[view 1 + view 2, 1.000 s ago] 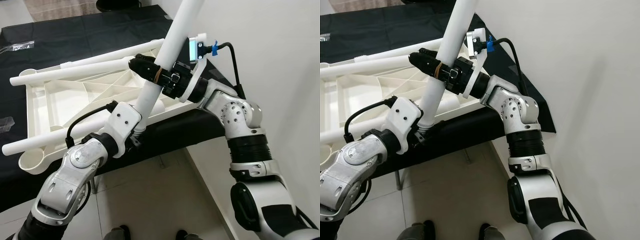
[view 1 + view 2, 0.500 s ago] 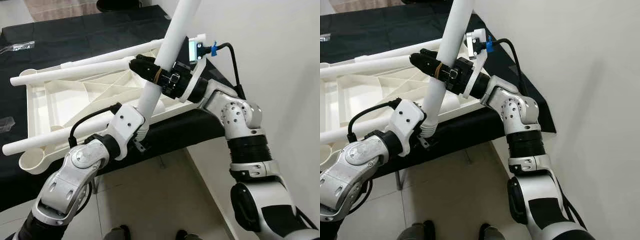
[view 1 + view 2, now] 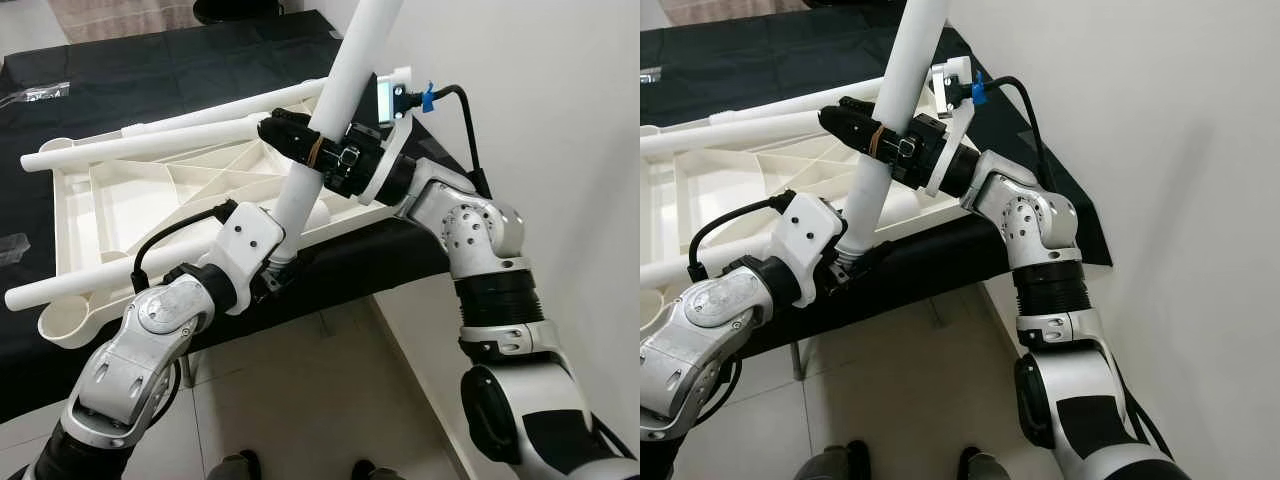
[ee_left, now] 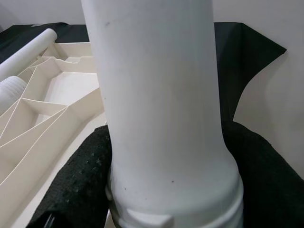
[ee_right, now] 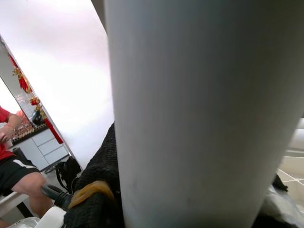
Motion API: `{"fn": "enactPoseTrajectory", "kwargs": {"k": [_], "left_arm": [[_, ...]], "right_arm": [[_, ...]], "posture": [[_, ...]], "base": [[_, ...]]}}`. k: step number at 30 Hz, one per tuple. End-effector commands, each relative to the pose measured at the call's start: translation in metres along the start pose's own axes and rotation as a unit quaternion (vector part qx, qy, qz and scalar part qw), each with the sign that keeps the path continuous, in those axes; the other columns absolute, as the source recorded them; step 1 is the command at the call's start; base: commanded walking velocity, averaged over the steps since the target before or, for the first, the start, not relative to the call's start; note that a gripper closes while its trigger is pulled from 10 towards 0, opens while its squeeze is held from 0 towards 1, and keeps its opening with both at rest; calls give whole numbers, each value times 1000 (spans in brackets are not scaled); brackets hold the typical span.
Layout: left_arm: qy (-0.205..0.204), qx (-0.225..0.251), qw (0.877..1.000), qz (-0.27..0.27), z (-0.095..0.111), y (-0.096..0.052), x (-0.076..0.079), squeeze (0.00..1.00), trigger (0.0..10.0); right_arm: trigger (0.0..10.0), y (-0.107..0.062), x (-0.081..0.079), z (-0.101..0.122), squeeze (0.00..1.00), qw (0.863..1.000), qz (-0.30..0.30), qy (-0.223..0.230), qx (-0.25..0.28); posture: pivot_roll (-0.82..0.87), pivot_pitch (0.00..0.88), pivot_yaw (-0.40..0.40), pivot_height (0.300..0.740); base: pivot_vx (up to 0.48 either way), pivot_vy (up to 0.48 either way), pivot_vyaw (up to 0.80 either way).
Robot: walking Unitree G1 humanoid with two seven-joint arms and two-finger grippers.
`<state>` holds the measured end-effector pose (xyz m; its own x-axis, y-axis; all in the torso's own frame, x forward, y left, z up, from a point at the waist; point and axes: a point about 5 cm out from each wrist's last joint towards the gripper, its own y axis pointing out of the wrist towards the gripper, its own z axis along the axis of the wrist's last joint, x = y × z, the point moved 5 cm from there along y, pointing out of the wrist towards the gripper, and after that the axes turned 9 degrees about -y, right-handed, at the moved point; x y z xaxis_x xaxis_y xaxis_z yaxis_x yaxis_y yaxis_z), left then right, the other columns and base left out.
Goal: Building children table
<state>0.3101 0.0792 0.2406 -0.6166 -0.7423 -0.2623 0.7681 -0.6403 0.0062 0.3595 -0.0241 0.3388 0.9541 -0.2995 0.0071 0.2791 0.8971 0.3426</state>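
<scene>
Both arms hold one white table leg (image 3: pixel 340 95), tilted, rising from near-centre up and to the right out of frame. Left gripper (image 3: pixel 274 268) clamps the leg's lower end; the left wrist view shows its black fingers (image 4: pixel 78 183) pressed on both sides of the leg, right at the ribbed end collar. Right gripper (image 3: pixel 300 150) grips the same leg higher up, fingers (image 3: pixel 852 120) clenched around it, an orange band on them visible from the head views and again in the right wrist view.

The upturned white tabletop (image 3: pixel 130 195), ribbed underside up, lies on the black-covered surface (image 3: pixel 150 70), to the left of and behind the held leg. Three more legs lie across it: two along the far side (image 3: pixel 150 145), one along the near edge (image 3: pixel 70 285), with a round corner socket (image 3: pixel 60 322) at the near-left. The held leg's lower end is held in front of the tabletop's near edge, not seated in a socket.

The right wrist view adds a seated person (image 5: pixel 14 166) in red top and dark shorts, plus a white wall. Head views show a white wall (image 3: pixel 1160 150) on the right, tile floor (image 3: pixel 300 400) and shoe tips (image 3: pixel 240 468) at the near edge.
</scene>
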Motion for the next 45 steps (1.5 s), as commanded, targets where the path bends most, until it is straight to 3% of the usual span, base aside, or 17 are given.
{"fn": "enactPoseTrajectory", "kwargs": {"k": [1, 2, 5, 6, 9, 10, 16, 17, 18, 19, 23, 24, 25, 26, 38, 44, 45], "left_arm": [[13, 13, 1000, -21, 8, 1, 9, 0, 0], [13, 10, 1000, -21, 7, 2, 10, 0, 10000], [16, 5, 1000, -25, 5, 2, 12, 0, 10000], [18, 5, 999, -30, 5, 2, 13, 0, 10000], [21, 4, 999, -34, 5, 2, 15, 0, 10000], [22, 4, 999, -36, 5, 2, 15, 0, 10000], [26, 7, 999, -39, 5, 1, 16, 0, 10000], [28, 6, 999, -39, 5, 0, 16, 0, 10000], [28, 6, 999, -39, 5, 0, 16, 0, 10000], [28, 5, 999, -39, 5, 0, 16, 0, 10000], [30, 6, 999, -38, 5, 0, 15, 0, 10000], [29, 4, 999, -38, 4, 0, 15, 0, 10000], [28, 4, 999, -38, 3, 0, 15, 0, 10000], [28, 4, 999, -38, 3, 0, 16, 0, 10000], [28, 4, 999, -38, 3, 1, 15, 0, 10000], [-1, -2, 1000, -27, 1, 1, 11, 0, 10000], [-14, 1, 1000, -26, 2, 1, 10, 1000, 10000]], "right_arm": [[0, 4, -4, 3, 0, 1000, 8, -14, 2], [0, 4, -5, 3, 0, 1000, 9, -14, 2], [0, 4, -5, 3, 0, 1000, 9, -17, 2], [10000, 5, -4, 3, 0, 1000, 7, -17, 2], [10000, 5, -4, 2, 0, 1000, 5, -18, 1], [10000, 6, -4, 3, 1000, 1000, 5, -17, 1], [10000, 7, -5, 3, 1000, 1000, 5, -21, 1], [10000, 7, -5, 3, 592, 1000, 5, -20, 0], [10000, 7, -5, 3, 592, 1000, 5, -20, 0], [10000, 8, -6, 3, 0, 1000, 9, -19, 1], [10000, 8, -6, 4, 0, 1000, 11, -19, 1], [3922, 8, -6, 4, 0, 1000, 11, -21, -1], [3922, 8, -6, 4, 0, 1000, 10, -21, -1], [0, 8, -6, 4, 0, 1000, 11, -21, -1], [0, 9, -7, 6, 0, 1000, 14, -19, 1], [0, 8, -7, 4, 0, 1000, 13, -19, -2], [0, 8, -6, 4, 0, 1000, 12, -18, -2]], "posture": [[74, 195, -19, 740], [74, 195, -18, 740], [74, 195, -18, 740], [74, 198, -18, 740], [74, 198, -17, 740], [74, 198, -17, 740], [74, 199, -17, 740], [74, 199, -17, 740], [74, 199, -17, 740], [73, 203, -18, 740], [73, 204, -19, 740], [72, 205, -17, 740], [72, 205, -17, 740], [72, 205, -17, 740], [72, 206, -15, 740], [71, 210, -15, 740], [71, 210, -16, 740]], "base": [[0, 0, 0], [0, 0, 0], [0, 0, 0], [0, 0, 0], [0, 0, 0], [0, 0, 0], [0, 0, 0], [0, 0, 0], [0, 0, 0], [0, 0, 0], [0, 0, 0], [0, 0, 0], [0, 0, 0], [0, 0, 0], [0, 0, 0], [0, 0, 0], [0, 0, 0]]}}
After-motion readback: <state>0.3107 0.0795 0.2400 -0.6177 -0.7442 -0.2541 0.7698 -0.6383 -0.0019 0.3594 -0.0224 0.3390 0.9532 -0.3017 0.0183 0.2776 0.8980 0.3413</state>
